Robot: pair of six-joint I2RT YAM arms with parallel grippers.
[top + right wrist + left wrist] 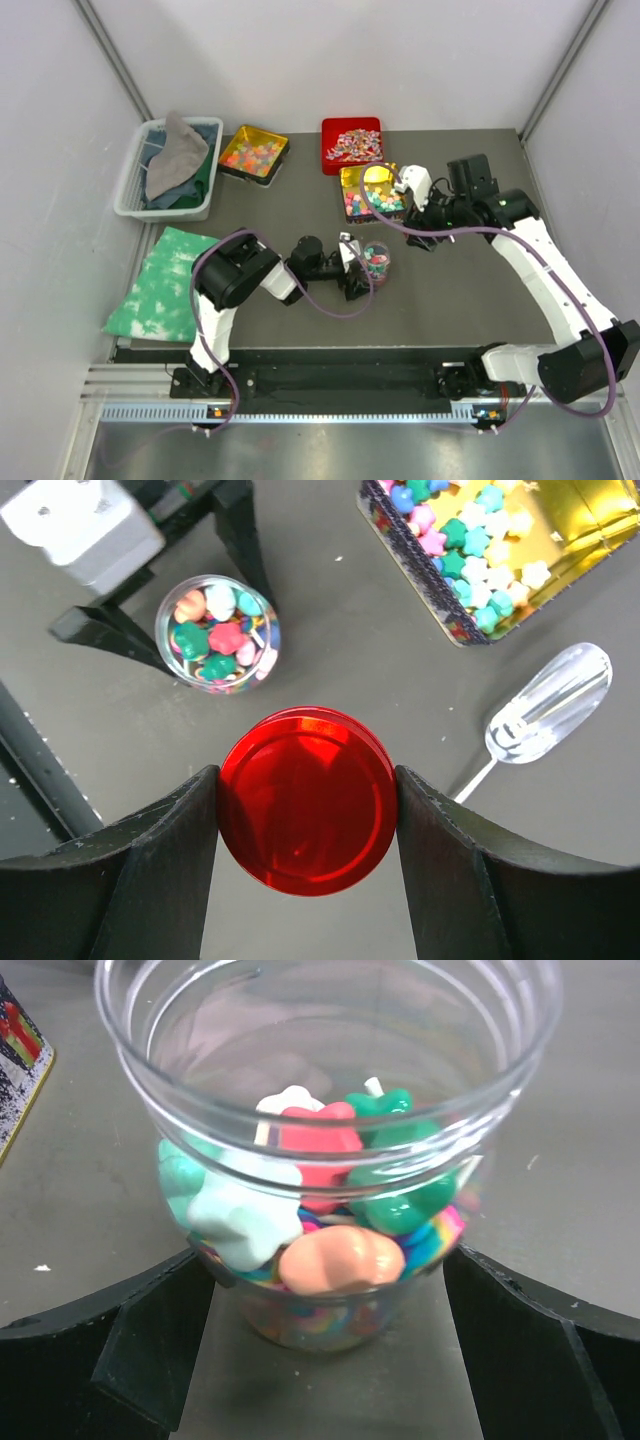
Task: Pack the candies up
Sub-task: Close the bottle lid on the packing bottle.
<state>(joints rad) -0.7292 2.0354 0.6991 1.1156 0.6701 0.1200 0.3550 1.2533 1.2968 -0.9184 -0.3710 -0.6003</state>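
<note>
— Candies [215, 632] sit in the clear jar [140, 1070], below its rim.
— And the risk?
— Your left gripper [327, 1270] stands wide open and only flanks the jar. Your right gripper [305, 780] pinches the red lid [307, 820]. Bring it down off-centre and, I judge, the unclamped jar slides or tips, spilling them.

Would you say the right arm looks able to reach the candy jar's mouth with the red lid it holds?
Probably yes: the jar stands uncovered, nothing lies between it and the lid, and the left hand flanks only its sides.
</note>
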